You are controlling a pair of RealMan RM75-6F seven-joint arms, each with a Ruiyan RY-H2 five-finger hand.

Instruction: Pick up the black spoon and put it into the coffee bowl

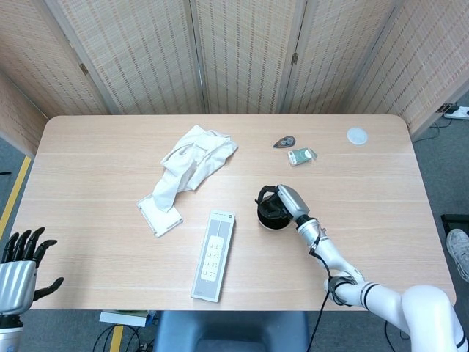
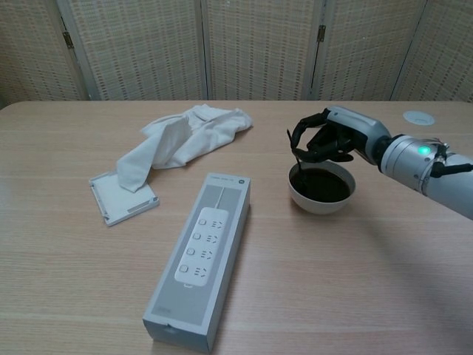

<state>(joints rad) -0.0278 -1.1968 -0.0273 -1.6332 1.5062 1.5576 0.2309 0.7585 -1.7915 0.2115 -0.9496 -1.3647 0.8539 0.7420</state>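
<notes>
The right hand (image 2: 329,140) pinches the black spoon (image 2: 297,164) over the coffee bowl (image 2: 321,186); next it should stir the coffee. The left hand (image 1: 22,265) hangs spread and empty.

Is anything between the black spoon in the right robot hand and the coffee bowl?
Nothing visible. The right robot hand holds the black spoon directly over the coffee bowl, its lower end at the coffee's surface.

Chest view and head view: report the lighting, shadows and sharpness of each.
Chest view: soft, even light, a faint shadow on the table under the right arm, the right hand sharp over the coffee bowl. Head view: bright, no glare, sharp throughout; the bowl lies partly beneath the hand.
</notes>
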